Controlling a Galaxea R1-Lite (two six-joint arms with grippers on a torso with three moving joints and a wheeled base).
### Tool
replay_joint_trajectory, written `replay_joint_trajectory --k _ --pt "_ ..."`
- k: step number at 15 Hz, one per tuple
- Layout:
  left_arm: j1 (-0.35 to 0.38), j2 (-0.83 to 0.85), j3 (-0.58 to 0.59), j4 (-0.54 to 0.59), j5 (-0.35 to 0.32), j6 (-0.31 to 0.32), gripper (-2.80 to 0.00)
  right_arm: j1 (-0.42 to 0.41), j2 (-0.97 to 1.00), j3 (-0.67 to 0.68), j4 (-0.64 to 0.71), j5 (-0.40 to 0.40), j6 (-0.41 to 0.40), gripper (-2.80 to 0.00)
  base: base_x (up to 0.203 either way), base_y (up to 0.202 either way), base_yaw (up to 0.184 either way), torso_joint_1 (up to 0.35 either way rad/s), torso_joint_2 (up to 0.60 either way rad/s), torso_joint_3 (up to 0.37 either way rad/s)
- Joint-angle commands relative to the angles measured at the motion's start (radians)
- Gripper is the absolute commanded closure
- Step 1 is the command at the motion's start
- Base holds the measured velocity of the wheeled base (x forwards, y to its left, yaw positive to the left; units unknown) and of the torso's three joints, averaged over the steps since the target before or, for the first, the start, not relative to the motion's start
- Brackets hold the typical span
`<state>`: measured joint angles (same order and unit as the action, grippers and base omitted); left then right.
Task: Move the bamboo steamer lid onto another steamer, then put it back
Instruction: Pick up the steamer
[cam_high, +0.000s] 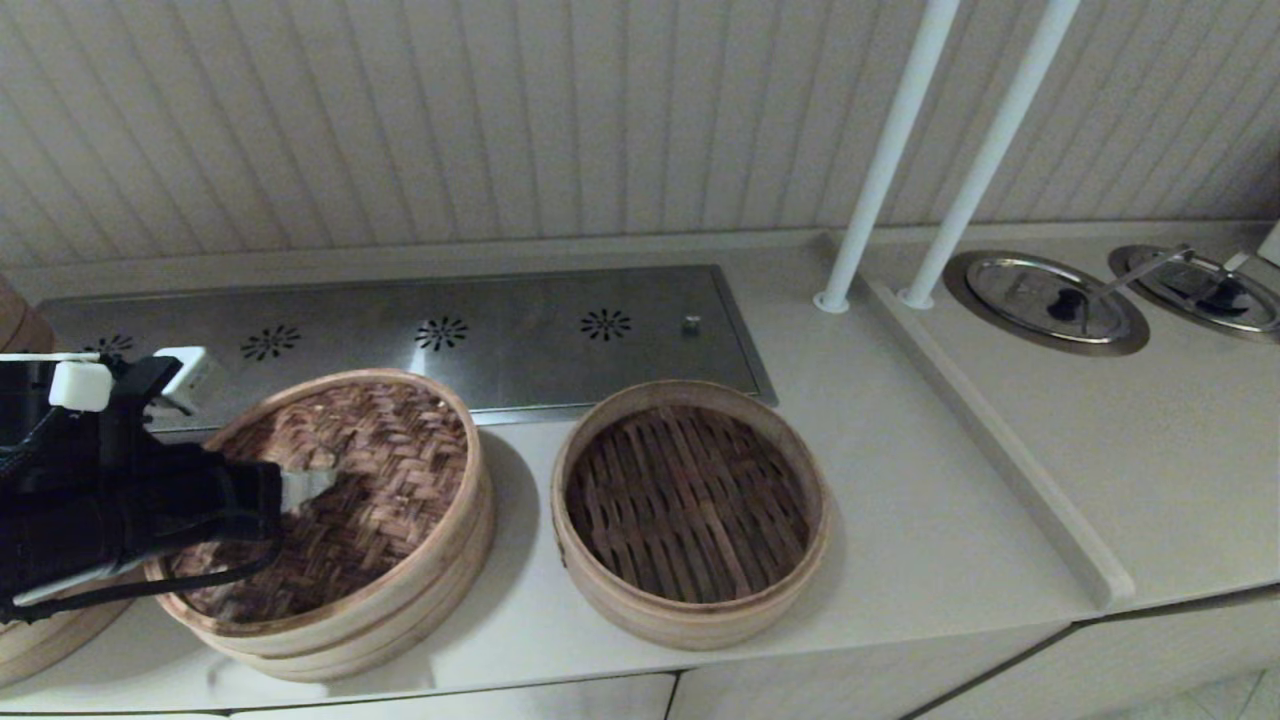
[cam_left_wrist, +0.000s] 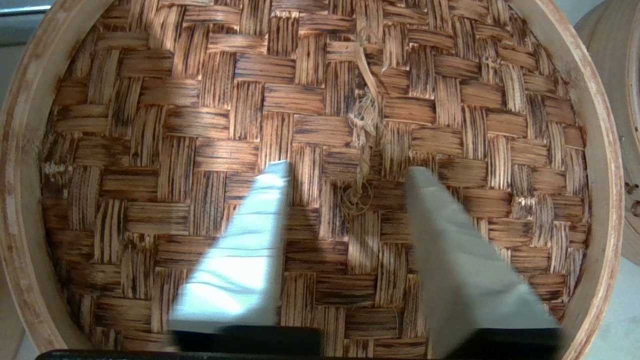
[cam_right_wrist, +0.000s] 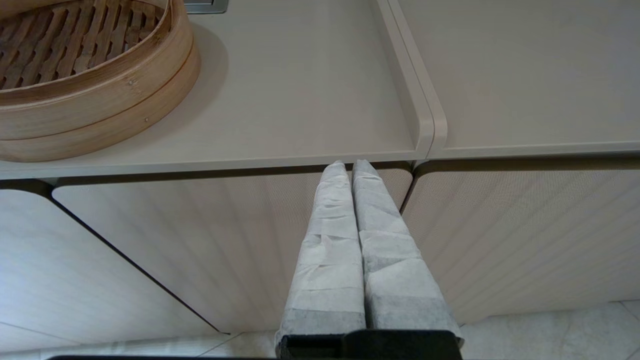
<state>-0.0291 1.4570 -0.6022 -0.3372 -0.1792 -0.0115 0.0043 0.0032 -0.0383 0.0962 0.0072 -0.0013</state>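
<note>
The bamboo steamer lid (cam_high: 385, 465) lies on a pale steamer base (cam_high: 410, 612) at the counter's left, its brown herringbone top up. My left gripper (cam_high: 302, 489) hovers low over the lid's middle, open. In the left wrist view its two white fingers (cam_left_wrist: 250, 250) stand either side of the small woven loop (cam_left_wrist: 363, 150), with the left gripper (cam_left_wrist: 348, 170) close above the lid (cam_left_wrist: 200, 125). The other steamer (cam_high: 688, 505), with dark slats, stands uncovered just right of it and shows again as the slatted basket (cam_right_wrist: 75, 100). My right gripper (cam_right_wrist: 348, 164) is shut and empty, parked below the counter's front edge.
A steel vent panel (cam_high: 430, 330) runs behind both steamers. Two white poles (cam_high: 880, 160) rise at the back right, beside a raised ridge (cam_high: 1000, 440). Two metal lids (cam_high: 1045, 295) sit in round wells beyond it. Another bamboo steamer (cam_high: 40, 630) pokes in at the far left.
</note>
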Motion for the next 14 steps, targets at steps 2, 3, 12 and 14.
replay_joint_trajectory --k 2,3,12,14 --pt "0.000 0.000 0.004 -0.002 -0.003 -0.001 0.00 0.000 0.001 0.000 0.000 0.000 0.000 0.00 0.000 0.000 0.000 0.000 0.00 0.000" --pt "0.000 0.000 0.004 -0.002 -0.005 -0.001 0.00 0.000 0.001 0.000 0.000 0.000 0.000 0.00 0.000 0.000 0.000 0.000 0.00 0.000" --pt "0.000 -0.009 -0.013 -0.068 -0.002 -0.002 0.00 0.000 0.001 0.000 0.000 0.000 0.000 0.00 0.000 0.000 0.000 0.000 0.00 0.000" --pt "0.000 -0.013 -0.005 -0.128 0.004 -0.003 0.00 0.000 0.001 0.000 0.000 0.000 0.000 0.00 0.000 0.000 0.000 0.000 0.00 0.000"
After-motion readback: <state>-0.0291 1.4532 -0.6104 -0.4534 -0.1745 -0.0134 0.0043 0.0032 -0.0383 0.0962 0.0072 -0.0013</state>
